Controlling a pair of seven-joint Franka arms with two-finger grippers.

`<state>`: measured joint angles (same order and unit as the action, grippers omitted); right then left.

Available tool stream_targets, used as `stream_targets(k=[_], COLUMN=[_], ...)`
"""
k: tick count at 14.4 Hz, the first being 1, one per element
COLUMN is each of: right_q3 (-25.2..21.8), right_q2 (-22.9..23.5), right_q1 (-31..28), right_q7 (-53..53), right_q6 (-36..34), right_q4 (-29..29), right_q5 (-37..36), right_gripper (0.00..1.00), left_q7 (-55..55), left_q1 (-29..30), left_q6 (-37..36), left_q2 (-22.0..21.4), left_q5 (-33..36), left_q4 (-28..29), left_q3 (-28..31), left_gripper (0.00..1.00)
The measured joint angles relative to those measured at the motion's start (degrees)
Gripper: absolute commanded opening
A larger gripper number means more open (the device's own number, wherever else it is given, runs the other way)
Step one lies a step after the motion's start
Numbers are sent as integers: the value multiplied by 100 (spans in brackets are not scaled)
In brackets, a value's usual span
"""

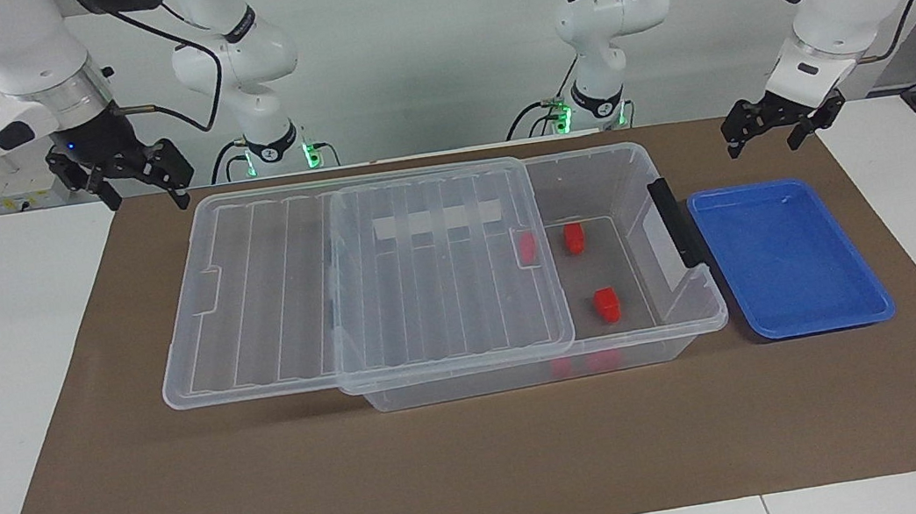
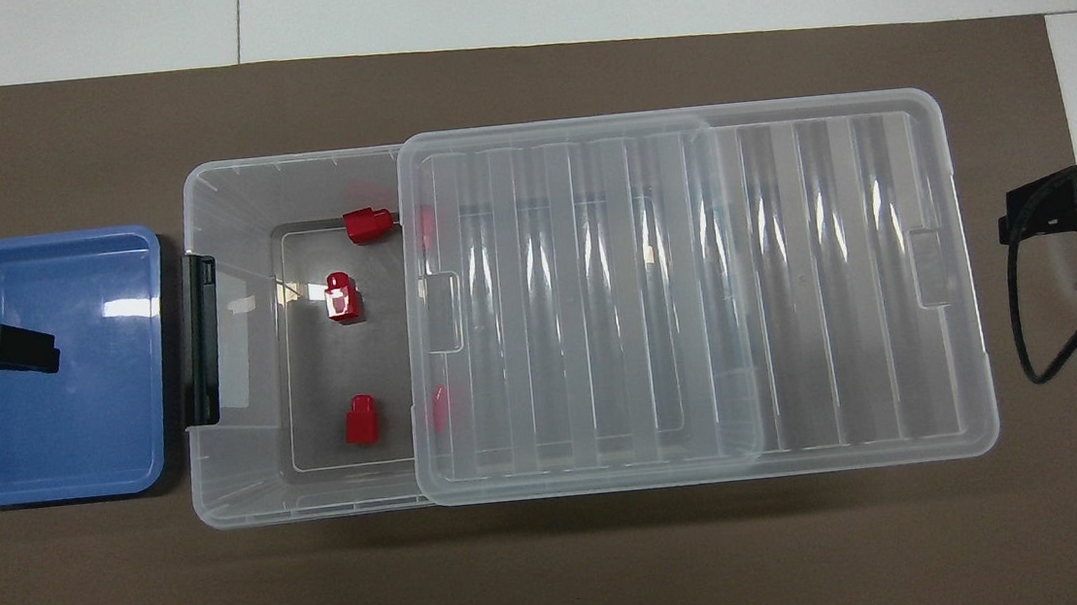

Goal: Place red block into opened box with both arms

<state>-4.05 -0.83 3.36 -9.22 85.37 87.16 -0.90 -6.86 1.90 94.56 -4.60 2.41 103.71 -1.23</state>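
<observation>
Red blocks (image 1: pixel 606 305): I count three on the floor of the box (image 1: pixel 688 324), in its uncovered end; none near either arm's jaws.
Lid (image 1: pixel 355 279): slid toward the right arm's end.
Left gripper (image 1: pixel 776 128): in the air by the blue tray (image 1: pixel 871 300), jaws spread, holding nothing.
Right gripper (image 1: pixel 139 186): waiting, raised off the counter near the lid's corner, jaws spread, empty.
</observation>
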Motion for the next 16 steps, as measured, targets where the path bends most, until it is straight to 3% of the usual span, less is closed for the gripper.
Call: stream_targets(k=[1,2,7,11,16], right_q3=[-69,-136,-235,-245,-249], right_q2=[-16,-38,-218,-304,-308], right_q1=[-20,-64,-197,-371,-470], right_q7=[1,27,190,191,191], right_q6=[0,53,799,1734,2680], right_q4=[0,11,695,1632,2447], right_q5=[3,13,27,27,27], right_gripper=[63,1,0,0,0], left_q7=[1,4,59,737,785], left_q1=[-136,-303,-549,-751,-763], left_q6=[-43,-114,-538,-552,-564], left_q2=[28,67,192,182,105], left_q5=[-1,-2,-3,-4,-4], left_q4=[-3,-45,-635,-698,-722], left_q3=[74,185,336,287,294], left_gripper=[100,100,100,100,100])
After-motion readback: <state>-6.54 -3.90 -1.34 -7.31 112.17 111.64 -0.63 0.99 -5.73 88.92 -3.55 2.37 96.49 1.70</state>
